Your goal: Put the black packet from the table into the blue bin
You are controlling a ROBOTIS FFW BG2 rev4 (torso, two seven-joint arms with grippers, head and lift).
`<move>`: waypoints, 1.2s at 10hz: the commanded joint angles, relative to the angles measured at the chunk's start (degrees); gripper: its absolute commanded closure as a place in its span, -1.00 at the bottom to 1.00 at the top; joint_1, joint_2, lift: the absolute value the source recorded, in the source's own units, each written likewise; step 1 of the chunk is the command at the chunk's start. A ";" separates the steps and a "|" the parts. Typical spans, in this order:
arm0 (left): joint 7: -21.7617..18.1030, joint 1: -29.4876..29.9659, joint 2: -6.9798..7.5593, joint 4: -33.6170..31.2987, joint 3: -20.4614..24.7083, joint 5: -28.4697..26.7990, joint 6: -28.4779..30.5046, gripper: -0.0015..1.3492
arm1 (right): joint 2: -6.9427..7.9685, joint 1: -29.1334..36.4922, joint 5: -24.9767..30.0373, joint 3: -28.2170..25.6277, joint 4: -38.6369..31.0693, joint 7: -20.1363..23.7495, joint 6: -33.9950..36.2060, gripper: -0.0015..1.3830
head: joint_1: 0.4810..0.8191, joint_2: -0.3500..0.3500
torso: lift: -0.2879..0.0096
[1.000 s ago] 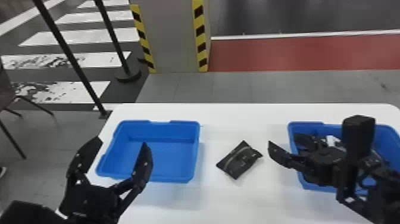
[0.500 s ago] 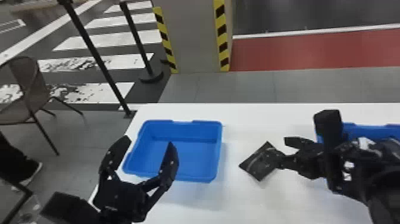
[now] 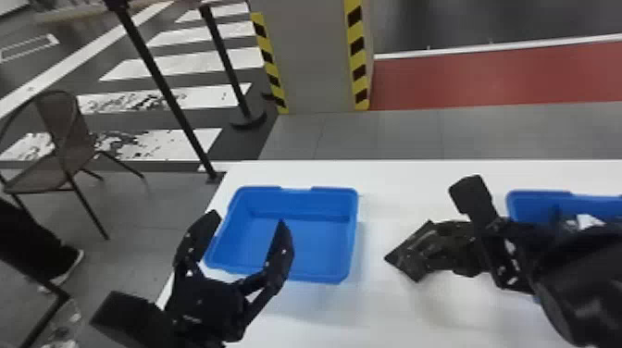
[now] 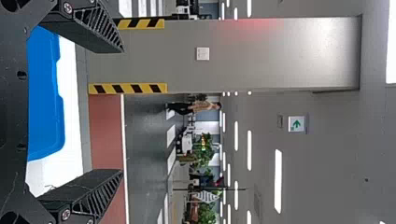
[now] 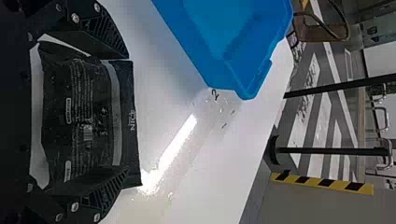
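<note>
The black packet (image 3: 412, 259) lies on the white table (image 3: 379, 314) between two blue bins. At its right side is my right gripper (image 3: 432, 250). In the right wrist view the packet (image 5: 84, 116) spreads between the widely spaced fingers of that gripper (image 5: 127, 114), which overlap its edges. The left blue bin (image 3: 303, 240) has a bare bottom. My left gripper (image 3: 247, 220) stands open by that bin's near left corner, its fingers spread and holding nothing. The left wrist view has this gripper (image 4: 122, 110) too, with the bin (image 4: 44, 93) showing between its fingers.
A second blue bin (image 3: 537, 199) holding items is at the right, partly behind my right arm. Beyond the table's far edge stands a pillar (image 3: 314, 55) with striped corners. Black posts (image 3: 162, 83) and a chair (image 3: 69, 139) are on the floor at the left.
My right gripper has moved left from beside the right bin to the packet, and its fingers are around the packet. The head view has turned left. The left gripper stays open by the left bin.
</note>
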 commanded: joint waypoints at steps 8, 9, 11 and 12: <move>0.02 -0.34 0.00 0.56 0.05 0.25 -0.33 -0.84 | -0.69 -2.51 -2.04 6.75 0.86 -1.84 1.85 0.58 | 0.27 0.92 | 0.20; -0.06 -0.20 0.08 0.56 0.05 0.25 -0.62 -0.84 | -1.04 -0.54 -2.27 4.70 -1.95 -1.84 1.29 0.58 | 0.27 0.95 | 0.20; -0.06 0.08 0.08 0.56 0.05 0.48 -0.62 -0.83 | -1.13 8.32 2.87 -7.64 -13.20 -1.84 1.15 0.58 | 0.27 0.95 | 0.20; -0.06 0.36 0.17 0.42 0.17 0.70 -1.04 -0.83 | -1.04 12.40 4.47 -12.67 -18.97 -1.84 1.15 0.58 | 0.27 0.88 | 0.20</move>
